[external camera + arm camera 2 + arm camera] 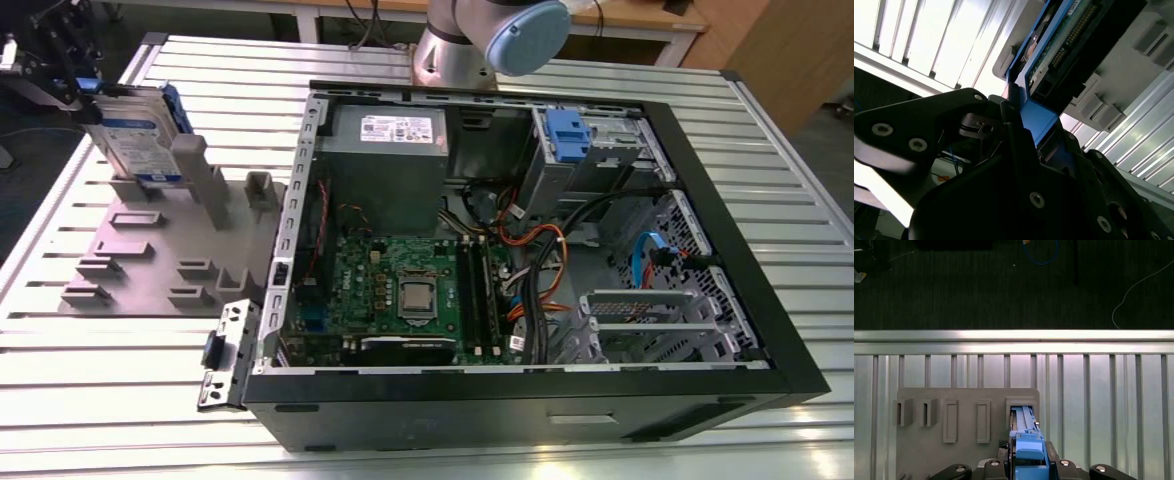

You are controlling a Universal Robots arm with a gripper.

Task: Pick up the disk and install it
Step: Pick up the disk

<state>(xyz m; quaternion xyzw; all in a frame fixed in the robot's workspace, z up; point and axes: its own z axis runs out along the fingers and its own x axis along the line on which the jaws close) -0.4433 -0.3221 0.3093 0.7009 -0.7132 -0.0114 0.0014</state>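
The disk [138, 140], a silver drive with a white-and-blue label in a blue carrier, stands on edge in a slot of the grey holder [147, 255] at the exterior view's left. My gripper [80, 88] is at its upper end, shut on the blue carrier. In the first wrist view the carrier's blue edge [1026, 450] runs between my black fingers [996, 467], with the holder's slot just beyond it. The second wrist view shows the disk's [1064, 45] green board side and the blue carrier clamped in my gripper [1024, 130]. Whether the disk still rests in the slot is unclear.
An open computer case [534, 395] lies on the slatted metal table [120, 360], at the exterior view's right of the holder. Inside are a grey power-supply box [387, 130], a motherboard [400, 290], cables and a drive bay with a blue clip [567, 135]. The arm's base [461, 50] stands behind the case.
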